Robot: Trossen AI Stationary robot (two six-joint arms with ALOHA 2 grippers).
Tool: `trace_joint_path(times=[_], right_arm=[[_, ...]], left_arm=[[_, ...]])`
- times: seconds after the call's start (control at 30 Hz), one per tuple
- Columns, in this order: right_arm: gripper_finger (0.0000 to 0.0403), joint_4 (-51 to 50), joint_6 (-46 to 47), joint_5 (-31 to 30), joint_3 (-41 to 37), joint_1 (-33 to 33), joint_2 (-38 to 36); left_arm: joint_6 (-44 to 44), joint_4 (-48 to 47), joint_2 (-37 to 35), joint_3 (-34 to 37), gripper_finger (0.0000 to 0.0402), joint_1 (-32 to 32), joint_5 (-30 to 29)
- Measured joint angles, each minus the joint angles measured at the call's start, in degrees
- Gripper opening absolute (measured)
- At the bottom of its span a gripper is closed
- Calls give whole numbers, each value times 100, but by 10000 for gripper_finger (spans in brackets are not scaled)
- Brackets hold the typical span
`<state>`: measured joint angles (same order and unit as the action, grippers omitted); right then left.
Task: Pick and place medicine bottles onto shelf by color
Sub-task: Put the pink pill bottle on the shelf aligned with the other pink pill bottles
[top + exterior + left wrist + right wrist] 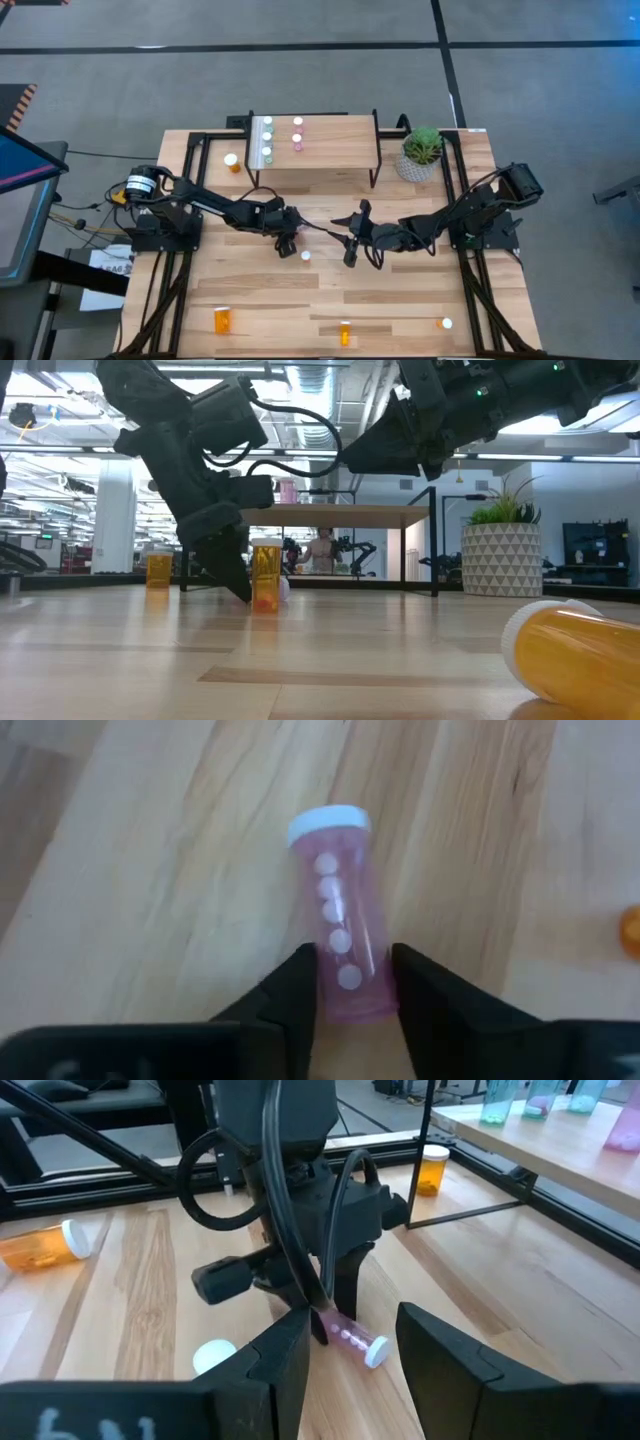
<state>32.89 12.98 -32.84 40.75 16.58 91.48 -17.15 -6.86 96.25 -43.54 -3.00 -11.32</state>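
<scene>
Grey floor surrounds my workspace, a pale butcher-block tabletop (pixel 400 290) of glued wood strips, smooth and matte. At its far edge stands the shelf (pixel 320 150), a light plank on thin black metal legs, carrying a column of pale green bottles (pixel 267 138) and pink bottles (pixel 297 135) upright, white caps showing as round dots from above. Beside it sits a potted green plant (pixel 421 153) in a white patterned pot.

From the left comes my left arm, dark and jointed, its cable looping; the left gripper (pixel 352 982) is low at the table's centre. Between its two black fingers lies a pink bottle (pixel 342 925), a translucent cylinder on its side with round white tablets inside and a white cap pointing away from the wrist. Both fingers sit flush against the bottle's base end, so I read it as pinching that bottle, though I can't be fully sure how firmly it bites.

My right gripper (pixel 350 1345) hovers just across from it, fingers partly closed, with what looks like the left arm's cable between them.

Elsewhere, one small orange bottle (pixel 232 161) stands by the shelf's left legs, a larger orange bottle (pixel 222 320) lies near the front edge, and another orange bottle (pixel 345 332) sits nearby. A white-capped bottle (pixel 446 323) rests toward the front right.
</scene>
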Motion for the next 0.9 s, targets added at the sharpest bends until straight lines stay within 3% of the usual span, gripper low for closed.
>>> trace_joint_path(times=[0.2,0.37,0.47,0.63,0.77,0.9], right_arm=[[172,-9,-84,0,0,69,-31],[172,73,-294,-7,-4,156,-250],[172,244,-435,-7,4,206,-392],[172,1376,-1104,52,1,262,-442],[176,2603,-1438,801,4,99,-295],[195,2958,-1313,1385,133,-253,-140]], left_arm=[[-29,-17,-446,35,61,-236,-405],[61,28,-1319,253,89,-578,-1173],[320,535,-2008,605,105,-761,-1486],[993,2646,-3208,1565,95,-883,-641],[1066,4324,-3785,2309,81,-787,155],[1107,5101,-3993,2616,85,-724,466]])
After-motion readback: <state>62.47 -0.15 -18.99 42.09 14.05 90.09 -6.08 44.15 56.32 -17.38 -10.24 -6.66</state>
